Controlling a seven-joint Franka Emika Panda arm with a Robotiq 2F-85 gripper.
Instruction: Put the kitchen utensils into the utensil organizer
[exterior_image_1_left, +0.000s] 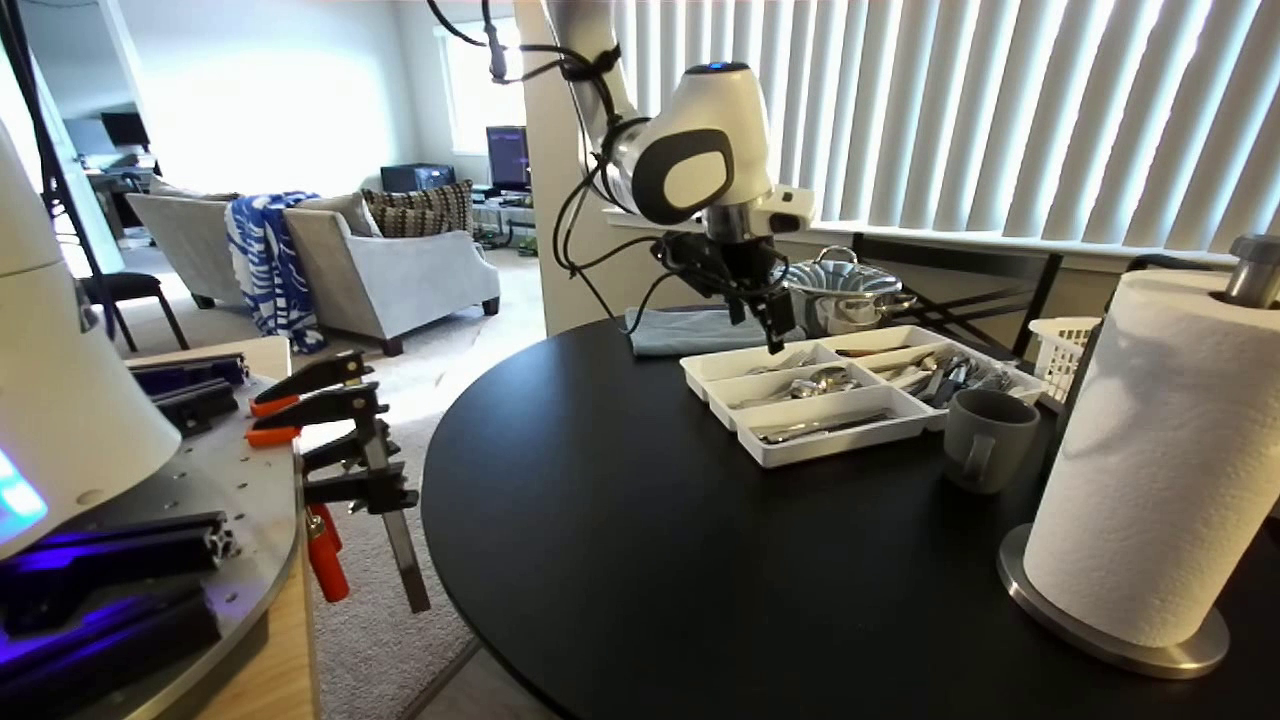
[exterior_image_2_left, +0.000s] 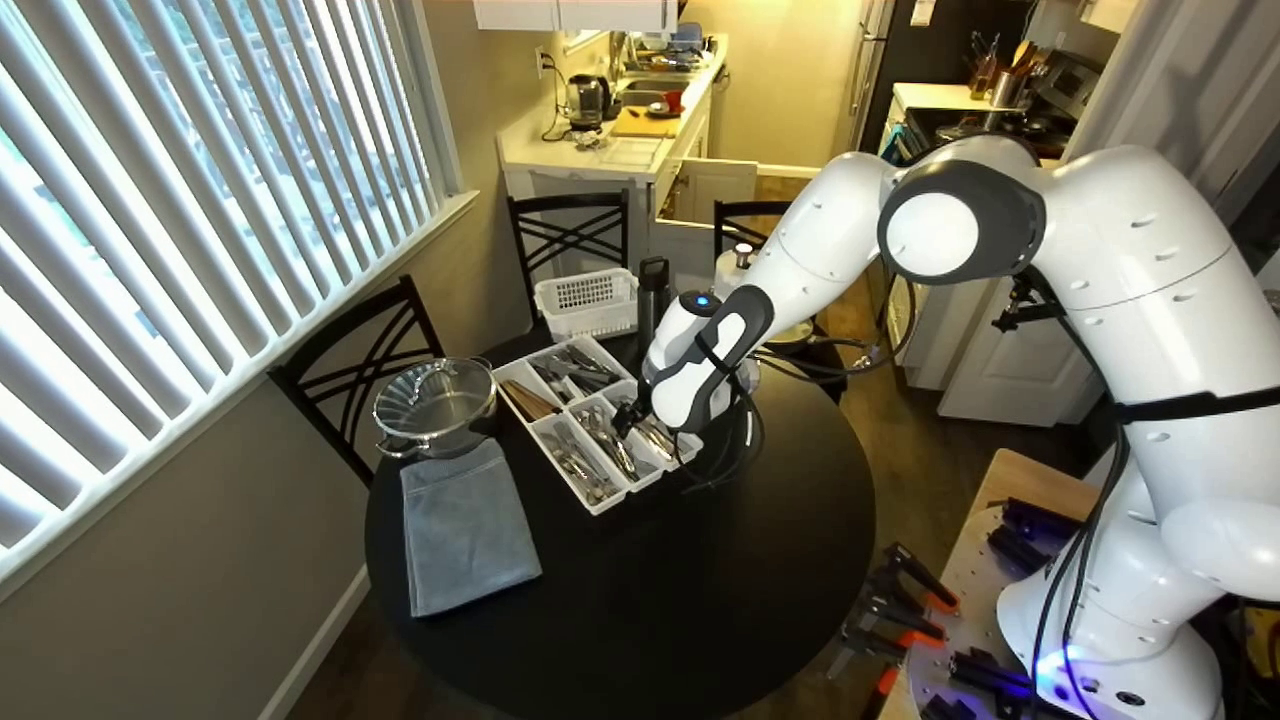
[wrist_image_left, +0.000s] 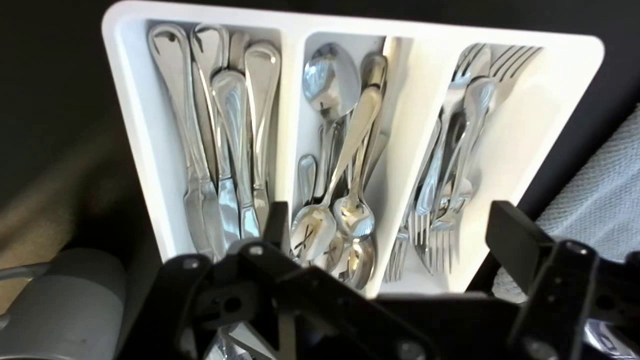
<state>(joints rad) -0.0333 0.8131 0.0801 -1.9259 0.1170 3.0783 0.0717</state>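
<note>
Knives (wrist_image_left: 240, 135), spoons (wrist_image_left: 355, 217) and forks (wrist_image_left: 427, 195) lie in the cutlery tray (wrist_image_left: 360, 24) beneath the wide-spread end effector (wrist_image_left: 392, 225); placing looks finished, occlusions aside.

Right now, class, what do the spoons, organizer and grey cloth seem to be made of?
Spoons: polished metal, probably stainless steel, given bright reflections.
Organizer: likely moulded white plastic, smooth with rounded corners.
Grey cloth: apparently woven fabric, matt with fine texture; fibre unclear.
</note>
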